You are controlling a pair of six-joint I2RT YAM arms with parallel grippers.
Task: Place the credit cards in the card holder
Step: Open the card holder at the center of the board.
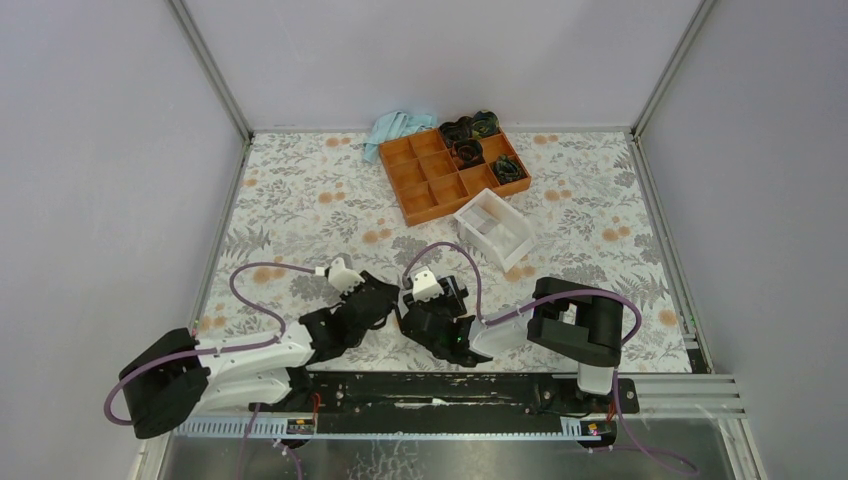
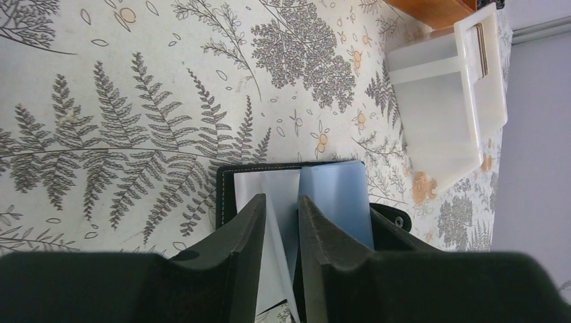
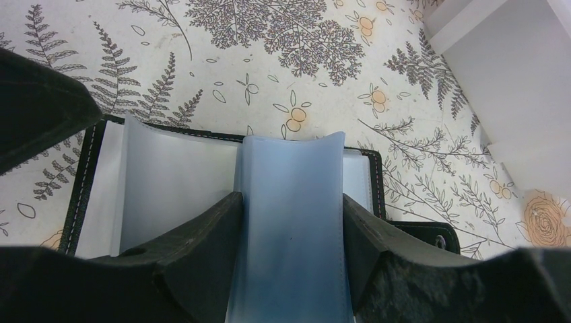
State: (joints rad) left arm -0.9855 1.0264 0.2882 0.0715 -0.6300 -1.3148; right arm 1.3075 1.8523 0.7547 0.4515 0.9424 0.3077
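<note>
The black card holder [image 3: 172,182] lies unfolded on the fern-patterned table, its snap tab [image 3: 431,235] off to the right. My right gripper [image 3: 291,198] is part open across the width of its upright light-blue sleeve [image 3: 293,222], which bows between the fingers. My left gripper [image 2: 281,200] stands narrowly open around a thin pale leaf of the card holder [image 2: 333,195], with a gap on both sides of the leaf. Thin yellow-brown edges of the credit cards [image 2: 479,48] show upright in the white box [image 2: 438,114]. Seen from above, both grippers meet near the front and cover the holder.
The white box [image 1: 493,228] stands just beyond the right gripper. Behind it is an orange compartment tray [image 1: 430,185] with dark items in its right cells, and a light-blue cloth [image 1: 395,125] by the back wall. Metal frame rails edge the table.
</note>
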